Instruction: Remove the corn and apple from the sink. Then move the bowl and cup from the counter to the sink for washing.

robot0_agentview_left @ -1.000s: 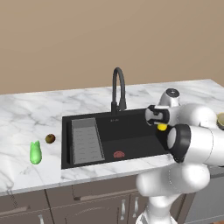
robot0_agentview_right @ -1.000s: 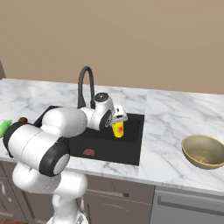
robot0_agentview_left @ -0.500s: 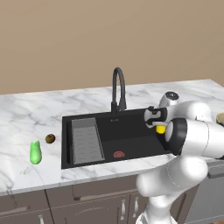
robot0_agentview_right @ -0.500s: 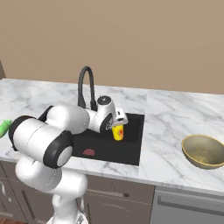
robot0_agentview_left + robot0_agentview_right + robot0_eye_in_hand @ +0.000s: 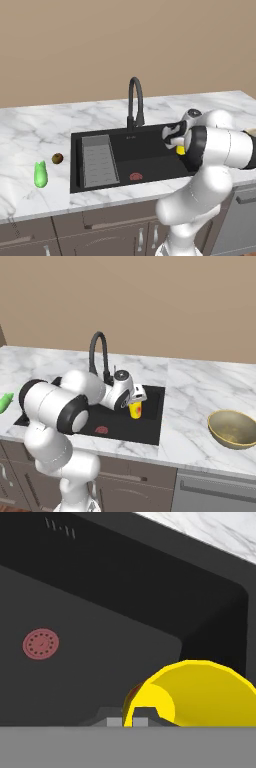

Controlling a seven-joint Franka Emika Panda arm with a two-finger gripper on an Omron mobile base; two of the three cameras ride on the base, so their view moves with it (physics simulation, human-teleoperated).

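Cup (image 5: pixel 135 410) carried leftward, lower over sink (image 5: pixel 150 428); pincer (image 5: pixel 134 404) clamped on cup rim.

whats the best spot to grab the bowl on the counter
Take the bowl by its thin rim, from straight above: it sits upright and open on the counter, too wide to span across, so one finger goes inside the wall and one outside. The near edge looks easiest, though reach is uncertain.

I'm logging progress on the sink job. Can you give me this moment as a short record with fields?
corn: on the counter, left of the sink
apple: on counter beside the corn
cup: held by the tool over the sink's right side
bowl: on counter, right of sink
tool: shut on cup
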